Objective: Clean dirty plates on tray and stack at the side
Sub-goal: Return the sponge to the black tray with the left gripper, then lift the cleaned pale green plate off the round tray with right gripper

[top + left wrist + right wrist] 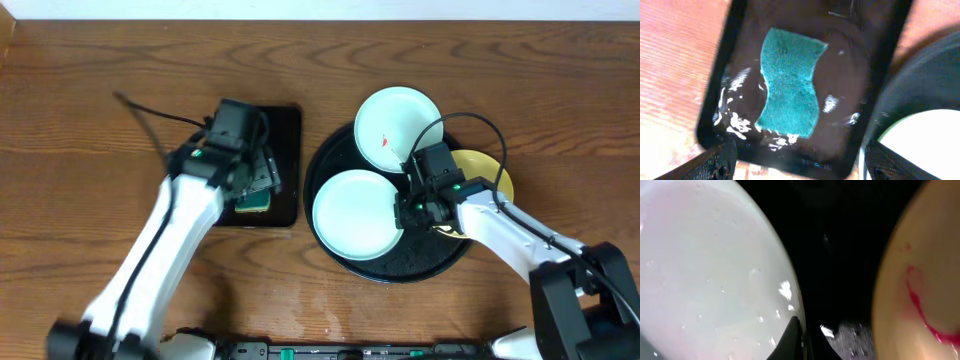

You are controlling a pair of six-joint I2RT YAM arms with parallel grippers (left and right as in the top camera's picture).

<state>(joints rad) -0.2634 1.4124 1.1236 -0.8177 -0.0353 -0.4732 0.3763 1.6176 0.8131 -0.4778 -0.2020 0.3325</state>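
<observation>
One red-smeared pale yellow round plate (920, 255) lies at 3 o'clock of the right gripper (800, 336), pinched closed over the large glossy black round tray (840, 240), a pale mint plate (705, 265) at 9 o'clock; left gripper (800, 165) gapes wide above the teal sponge (790, 82)

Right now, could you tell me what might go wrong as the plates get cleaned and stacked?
The right claw is shut at the wet-looking rim of the front mint plate; it could slip or knock the yellow plate.
Red smears show on the yellow plate and rear mint plate; stacking now would spread them.
The sponge lies unheld beneath the open left claw, so wiping may stall.
</observation>
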